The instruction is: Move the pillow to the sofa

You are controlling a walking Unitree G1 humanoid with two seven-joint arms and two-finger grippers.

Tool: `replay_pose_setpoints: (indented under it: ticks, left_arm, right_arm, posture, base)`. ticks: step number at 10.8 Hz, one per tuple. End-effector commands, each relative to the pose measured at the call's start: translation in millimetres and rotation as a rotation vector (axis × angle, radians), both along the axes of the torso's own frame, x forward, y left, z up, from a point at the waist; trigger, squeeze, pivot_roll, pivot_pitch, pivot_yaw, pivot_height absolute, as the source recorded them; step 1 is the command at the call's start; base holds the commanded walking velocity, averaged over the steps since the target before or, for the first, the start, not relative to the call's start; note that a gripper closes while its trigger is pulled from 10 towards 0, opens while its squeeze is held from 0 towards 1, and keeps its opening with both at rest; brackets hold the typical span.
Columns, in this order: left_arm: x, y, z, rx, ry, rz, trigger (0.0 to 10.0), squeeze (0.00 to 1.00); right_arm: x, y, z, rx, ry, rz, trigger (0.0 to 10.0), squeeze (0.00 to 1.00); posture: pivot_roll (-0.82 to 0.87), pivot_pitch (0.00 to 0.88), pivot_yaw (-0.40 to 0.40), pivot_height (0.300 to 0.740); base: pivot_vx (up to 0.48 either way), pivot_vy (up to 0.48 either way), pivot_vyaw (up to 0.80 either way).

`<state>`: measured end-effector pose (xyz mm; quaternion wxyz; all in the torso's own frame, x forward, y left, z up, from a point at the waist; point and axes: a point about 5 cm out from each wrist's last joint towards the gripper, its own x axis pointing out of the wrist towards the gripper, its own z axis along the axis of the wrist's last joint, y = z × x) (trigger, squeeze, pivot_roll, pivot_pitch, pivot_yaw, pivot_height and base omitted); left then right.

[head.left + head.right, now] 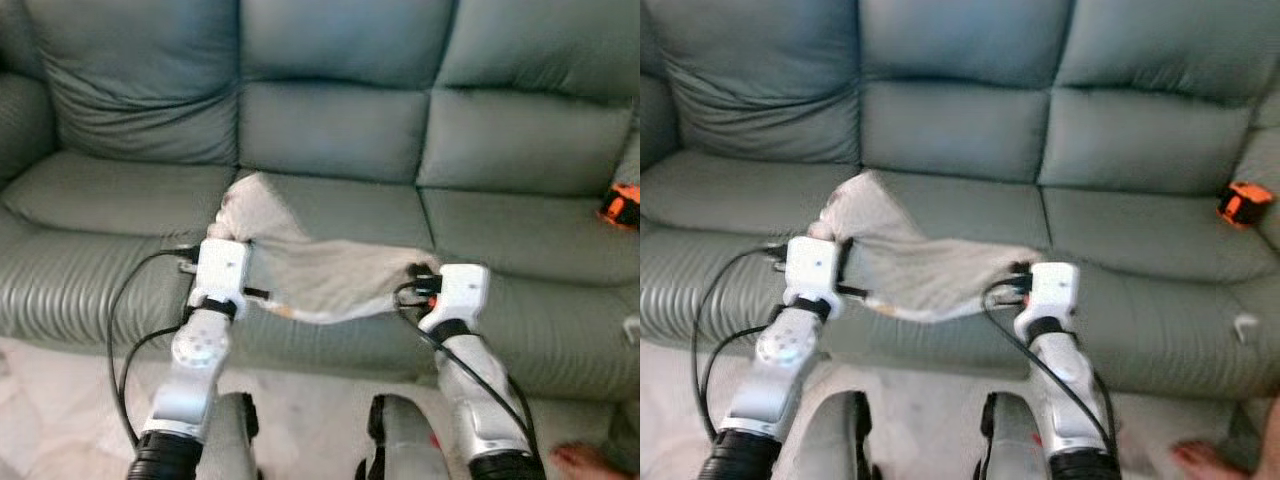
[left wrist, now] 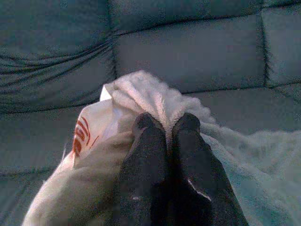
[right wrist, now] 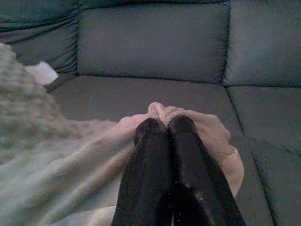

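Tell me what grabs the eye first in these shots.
The limp beige pillow hangs stretched between the two arms over the front of the grey-green sofa. The left gripper and right gripper each pinch one end. An orange object sits on the sofa's far right seat.

- sofa (image 1: 330,130): grey-green leather look, smooth, faint sheen, creased
- pillow (image 1: 320,270): cream cloth, fuzzy nap, matt
- left gripper (image 2: 166,126) fingers (image 2: 146,155): black, matt, smooth

Both arms are silver with white, boxy wrist housings and black cuffs lower down. Black cables loop beside each forearm. The left gripper (image 2: 167,129) and right gripper (image 3: 164,127) have long, matte black fingers.
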<state>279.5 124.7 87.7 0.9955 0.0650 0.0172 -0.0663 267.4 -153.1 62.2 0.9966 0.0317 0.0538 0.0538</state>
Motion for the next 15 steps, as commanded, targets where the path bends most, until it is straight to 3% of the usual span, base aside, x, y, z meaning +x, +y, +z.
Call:
replay_pose_setpoints:
  ticks: [1, 3, 5, 6, 7, 8, 9, 11, 13, 15]
  left_arm:
    - [0.1, -10.5, 5.7, -0.012, -0.018, -0.042, 10.0, 0.0]
    - [3.6, -22.1, -2.9, -0.021, 0.053, -0.104, 10.0, 0.0]
    - [17.8, -19.8, -5.6, -0.042, 0.083, -0.081, 10.0, 0.0]
    - [26.6, -14.7, -7.5, -0.031, 0.097, -0.046, 10.0, 0.0]
    - [45.5, -4.1, -9.9, 0.016, 0.119, 0.02, 10.0, 0.0]
    - [58.8, 3.6, -6.2, 0.003, 0.136, 0.072, 10.0, 0.0]
    - [68.8, 11.7, -1.5, -0.011, 0.142, 0.117, 10.0, 0.0]
    - [79.9, 30.7, 1.3, 0.029, 0.146, 0.183, 10.0, 0.0]
    - [81.7, 39.1, -2.8, 0.073, 0.182, 0.218, 10.0, 0.0]
    - [79.0, 19.5, -15.0, 0.091, 0.26, 0.178, 10.0, 0.0]
  right_arm:
    - [2.9, -6.0, 5.6, -0.017, -0.024, -0.022, 10.0, 0.0]
    - [3.9, -16.0, 7.6, -0.056, -0.018, -0.071, 10.0, 0.0]
    - [14.0, -31.9, 19.0, -0.061, -0.017, -0.117, 10.0, 0.0]
    - [22.5, -37.9, 24.9, -0.064, -0.018, -0.131, 10.0, 0.0]
    - [40.7, -44.0, 31.3, -0.077, -0.009, -0.135, 10.0, 0.0]
    - [53.8, -42.7, 37.0, -0.088, 0.001, -0.121, 10.0, 0.0]
    - [65.9, -39.2, 43.6, -0.093, -0.001, -0.114, 10.0, 0.0]
    - [84.4, -15.5, 47.7, -0.1, 0.02, -0.038, 10.0, 0.0]
    - [86.0, 6.7, 33.5, -0.115, 0.097, 0.028, 10.0, 0.0]
    - [81.6, 16.3, 14.0, -0.138, 0.175, 0.033, 10.0, 0.0]
  posture:
    - [-0.02, 0.0, -0.011, 0.615]
    - [-0.02, 0.0, -0.012, 0.615]
    - [-0.04, 0.0, -0.01, 0.615]
    - [-0.04, 0.0, -0.013, 0.615]
    - [-0.04, 0.0, -0.022, 0.615]
    - [-0.04, 0.016, -0.03, 0.615]
    - [-0.04, 0.038, -0.036, 0.615]
    - [-0.05, 0.067, -0.035, 0.615]
    - [-0.06, 0.08, -0.039, 0.615]
    - [-0.07, 0.09, -0.049, 0.615]
  base:
    - [0.0, 0.0, 0.0]
    - [0.0, 0.0, 0.0]
    - [0.0, 0.0, 0.0]
    - [0.0, 0.0, 0.0]
    - [0.0, 0.0, 0.0]
    - [0.0, 0.0, 0.0]
    - [0.0, 0.0, 0.0]
    - [0.0, 0.0, 0.0]
    - [0.0, 0.0, 0.0]
    - [0.0, 0.0, 0.0]
